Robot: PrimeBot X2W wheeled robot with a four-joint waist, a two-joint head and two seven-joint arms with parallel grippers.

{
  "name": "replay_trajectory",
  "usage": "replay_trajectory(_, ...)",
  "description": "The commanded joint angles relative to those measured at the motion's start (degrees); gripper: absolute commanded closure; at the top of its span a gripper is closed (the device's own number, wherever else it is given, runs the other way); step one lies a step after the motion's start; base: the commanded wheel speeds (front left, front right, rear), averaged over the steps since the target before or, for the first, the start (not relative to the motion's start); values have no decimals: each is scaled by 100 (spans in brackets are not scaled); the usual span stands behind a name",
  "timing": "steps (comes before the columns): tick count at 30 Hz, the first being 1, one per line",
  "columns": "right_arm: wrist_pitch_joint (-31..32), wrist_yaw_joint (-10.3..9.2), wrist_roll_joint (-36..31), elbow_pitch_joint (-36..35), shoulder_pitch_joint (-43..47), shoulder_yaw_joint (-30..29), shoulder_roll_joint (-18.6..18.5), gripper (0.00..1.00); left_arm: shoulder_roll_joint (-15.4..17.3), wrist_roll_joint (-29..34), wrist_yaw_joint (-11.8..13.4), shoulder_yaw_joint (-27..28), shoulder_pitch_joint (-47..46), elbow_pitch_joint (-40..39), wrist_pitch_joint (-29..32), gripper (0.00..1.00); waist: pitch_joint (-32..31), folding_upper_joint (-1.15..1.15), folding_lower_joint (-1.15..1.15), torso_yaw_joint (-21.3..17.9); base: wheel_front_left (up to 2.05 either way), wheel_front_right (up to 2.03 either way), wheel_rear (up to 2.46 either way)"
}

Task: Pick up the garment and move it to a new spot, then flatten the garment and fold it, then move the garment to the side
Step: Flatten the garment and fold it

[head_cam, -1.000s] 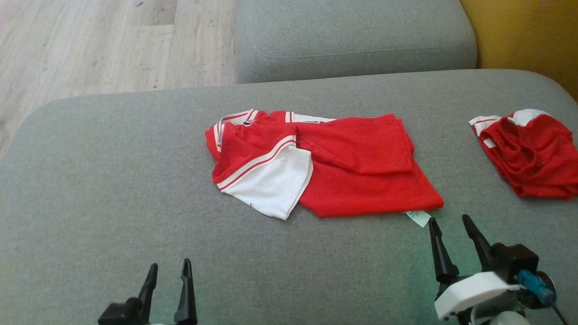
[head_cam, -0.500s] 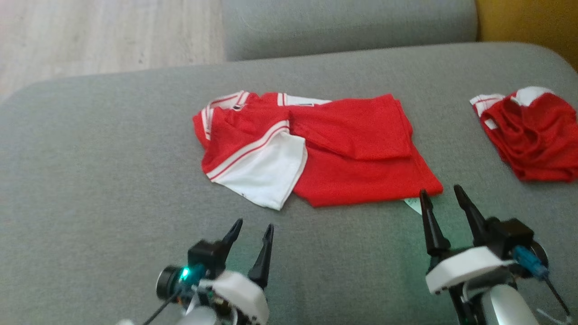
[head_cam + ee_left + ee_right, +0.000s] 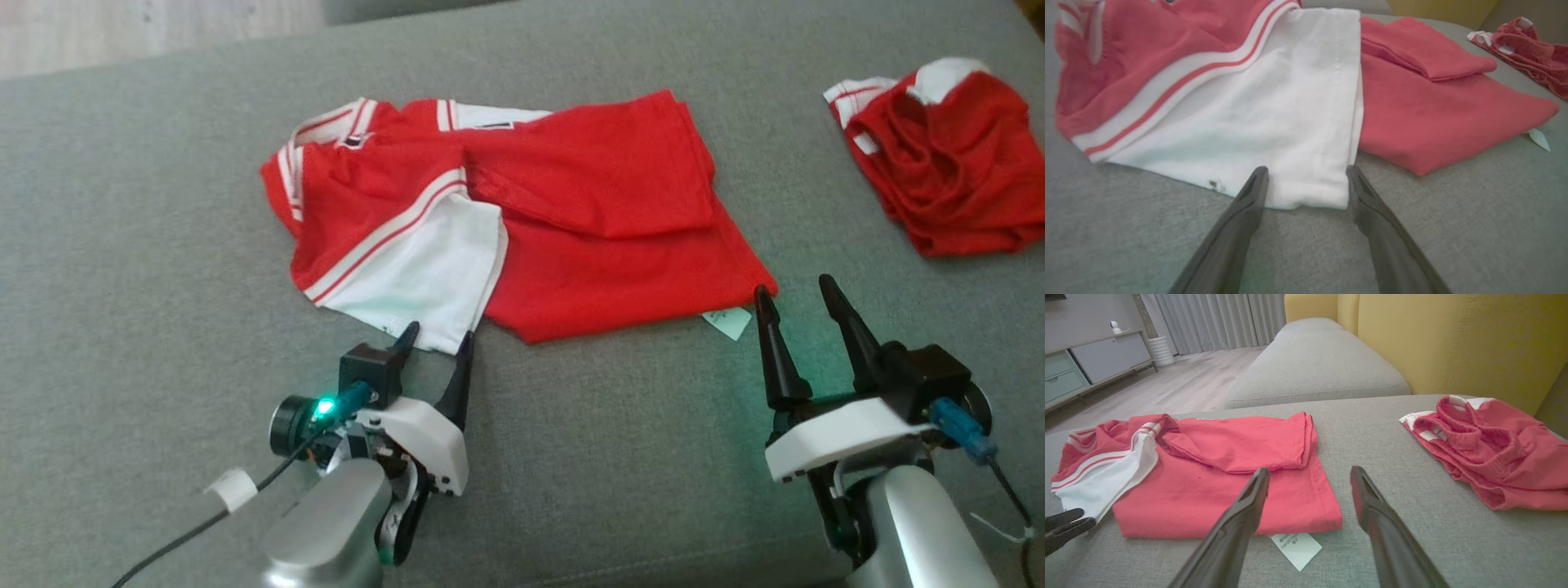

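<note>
Folded red-white mesh garment on grey woven cushion; left gripper, right gripper spread.

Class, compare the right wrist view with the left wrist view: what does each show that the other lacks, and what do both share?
Right wrist view, not the left: curtains, cabinet, wooden floor, the open right hand. Left wrist view, not the right: a dark speck near the white sleeve hem. Both: red jersey, label, second red garment, yellow backrest, open left hand.
</note>
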Motion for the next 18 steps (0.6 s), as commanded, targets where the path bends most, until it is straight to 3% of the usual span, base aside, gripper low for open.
replay_trajectory(1,-61,21,-37,-178,-192,110,-26,0,17,28,-9,154,-178,-68,-52,0,66,0,-2,-57,0,0,0)
replay_trajectory(5,-96,21,-37,-130,-224,64,-26,0,-70,-36,-92,124,-268,315,-52,0,88,0,-2,-45,0,0,0)
replay_trajectory(6,-102,21,-41,-120,-223,40,-26,0,-86,-42,-111,110,-276,378,-67,8,81,0,-2,-26,0,0,0)
replay_trajectory(7,-104,21,-47,-108,-223,9,-26,0,-100,-47,-130,95,-279,433,-89,43,71,0,-2,-1,0,0,0)
replay_trajectory(11,-92,21,-87,-69,-255,-114,-26,0,-137,-23,-176,7,-254,584,-176,99,1,0,-2,143,0,0,0)
replay_trajectory(18,5,21,-127,0,-435,-264,-26,0,-118,67,-20,-28,-208,511,-454,100,-155,0,-2,459,0,0,0)
